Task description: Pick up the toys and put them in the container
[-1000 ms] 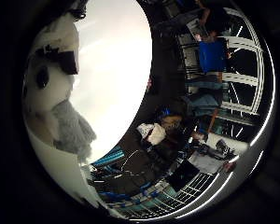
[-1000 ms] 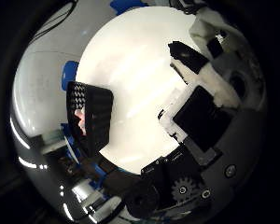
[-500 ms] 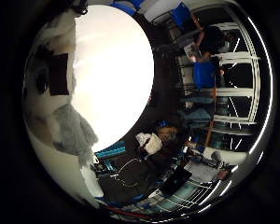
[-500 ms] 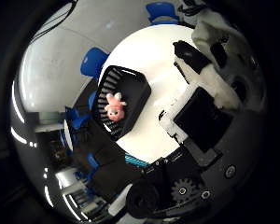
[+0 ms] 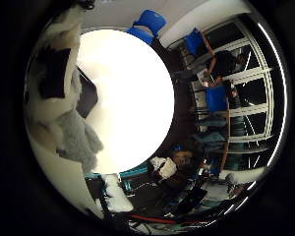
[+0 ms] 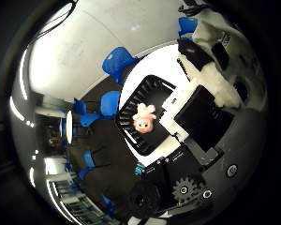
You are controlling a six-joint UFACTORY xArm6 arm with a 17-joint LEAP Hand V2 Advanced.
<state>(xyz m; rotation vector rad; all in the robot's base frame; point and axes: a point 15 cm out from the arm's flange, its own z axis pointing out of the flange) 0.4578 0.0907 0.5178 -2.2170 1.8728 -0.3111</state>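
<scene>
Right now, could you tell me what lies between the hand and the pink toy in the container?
Nothing: in the thumb side view the pink toy lies in the black container with only air below the hand.

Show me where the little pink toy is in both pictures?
Thumb side palm view: the small pink plush toy lies inside the black slatted container, which sits on the round white table.
Little finger side palm view: the pink toy is not in it; a grey and white plush toy fills one edge.
Shared landmark: the round white table.
</scene>
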